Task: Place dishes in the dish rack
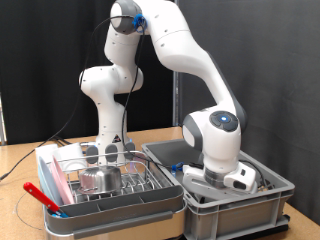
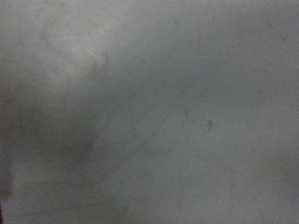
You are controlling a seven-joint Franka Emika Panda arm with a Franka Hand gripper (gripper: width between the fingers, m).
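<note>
A: Starting at the exterior view's left: the thin red utensil (image 1: 38, 195) lies at the near corner of the dish rack (image 1: 110, 180), around eight o'clock from its middle.

B: And in the rack?

A: The pink plate (image 1: 57, 178) stands on edge among the prongs. Just to its three o'clock sits the steel cup (image 1: 99, 178), looking upside down. I can't pick out the glass.

B: The arm?

A: Over at three o'clock of the rack, the wrist is plunged into the grey bin (image 1: 262, 196). The gripper is hidden below the bin's rim, so the dishes all lie at its nine o'clock, apart from it.

B: Fingers apart or together?

A: Cannot tell. The wrist view gives only a blurred grey surface with faint scratches.
</note>
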